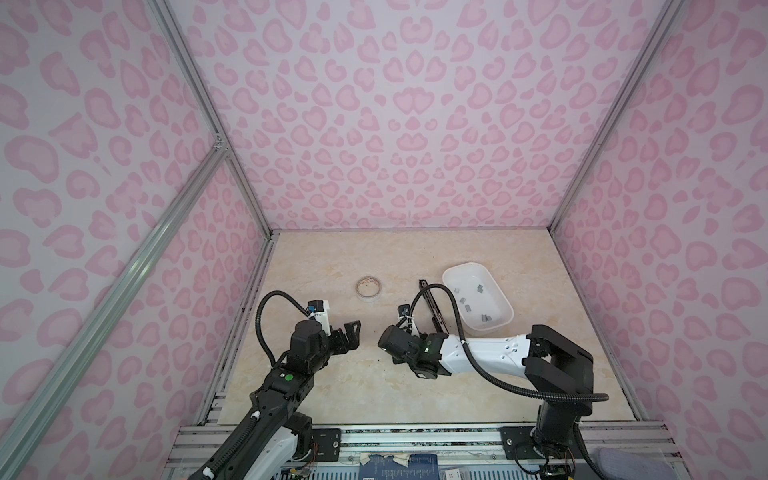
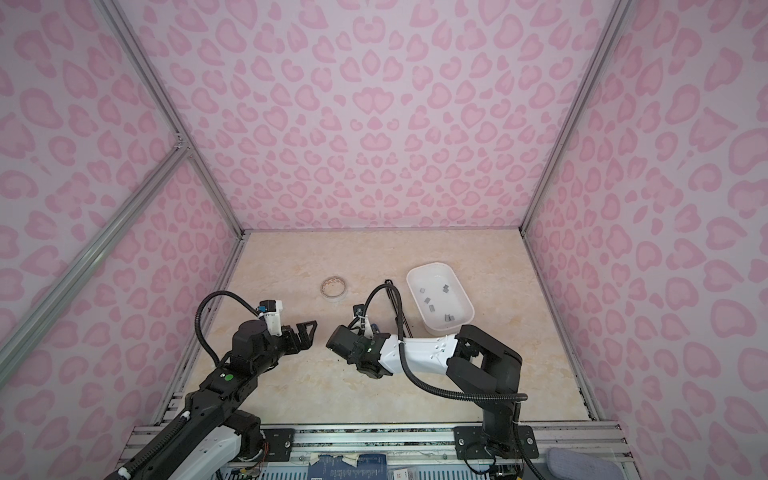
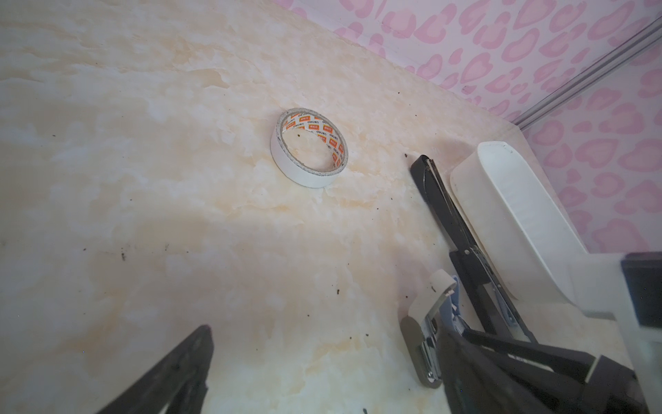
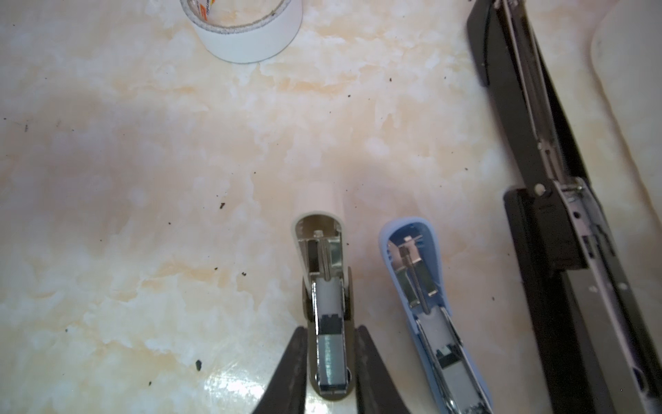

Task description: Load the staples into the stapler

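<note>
Staples [image 1: 468, 308]: small grey shiny metal strips; approx. 5 loose in white tray [image 1: 451, 272], 1 strip [image 4: 329, 358] seated in white stapler [image 4: 324, 272] channel.
Staplers: 3, all open, incl. blue stapler [image 4: 419, 272], black stapler [image 4: 537, 179].
Tape roll [image 3: 308, 147]: 1.
L gripper [image 1: 353, 334]: spread wide, empty.
R gripper [image 4: 330, 328]: jaws straddle white stapler; gripping or clear, cannot tell.

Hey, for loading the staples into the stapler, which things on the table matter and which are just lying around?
Job: staples; tray holding them; white stapler, open with a strip in it.
Lying about: tape; blue stapler and black stapler, both open, maybe next.
</note>
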Controlling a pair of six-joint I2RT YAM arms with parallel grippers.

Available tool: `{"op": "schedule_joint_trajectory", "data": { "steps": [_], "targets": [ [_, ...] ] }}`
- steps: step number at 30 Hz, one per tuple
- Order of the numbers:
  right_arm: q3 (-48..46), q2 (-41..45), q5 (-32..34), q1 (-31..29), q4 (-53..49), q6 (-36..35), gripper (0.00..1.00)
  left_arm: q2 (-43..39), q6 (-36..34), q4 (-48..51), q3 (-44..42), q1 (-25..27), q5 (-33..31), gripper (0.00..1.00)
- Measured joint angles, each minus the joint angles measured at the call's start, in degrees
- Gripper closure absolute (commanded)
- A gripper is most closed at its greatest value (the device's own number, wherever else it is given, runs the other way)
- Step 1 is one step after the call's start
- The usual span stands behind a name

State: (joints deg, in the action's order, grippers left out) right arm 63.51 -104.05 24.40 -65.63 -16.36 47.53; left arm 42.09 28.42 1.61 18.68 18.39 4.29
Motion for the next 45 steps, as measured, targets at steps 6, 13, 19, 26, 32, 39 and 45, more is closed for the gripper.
{"op": "schedule_joint_trajectory", "data": {
  "steps": [6,13,19,26,32,39,45],
  "targets": [
    [-0.79,-0.63,0.0,0.48,0.35,-0.17,0.82,-0.04,0.0,0.0,0.0,0.0,0.0,0.02],
    [-1.97,-2.01,-0.46,0.96,0.98,-0.15,0.84,0.0,0.0,0.0,-0.02,0.0,0.0,0.02],
    [-2.01,-2.86,-1.36,0.33,1.49,-0.11,0.85,0.04,0.0,0.0,-0.02,0.0,0.0,0.02],
    [-1.36,-2.58,0.0,-0.28,-0.09,0.09,0.86,0.04,0.0,0.0,-0.02,0.0,0.02,0.02],
    [-1.38,0.59,2.19,-0.92,-0.68,0.07,0.79,0.11,0.0,0.0,-0.04,0.0,0.2,0.02],
    [0.57,-1.14,1.73,-1.51,-0.22,-0.13,0.75,0.31,0.02,-0.02,-0.04,0.0,0.2,0.02],
    [0.98,-3.1,1.29,-1.51,-0.74,-0.07,0.77,-0.04,0.04,-0.04,-0.07,0.0,0.2,0.02]
  ]
}}
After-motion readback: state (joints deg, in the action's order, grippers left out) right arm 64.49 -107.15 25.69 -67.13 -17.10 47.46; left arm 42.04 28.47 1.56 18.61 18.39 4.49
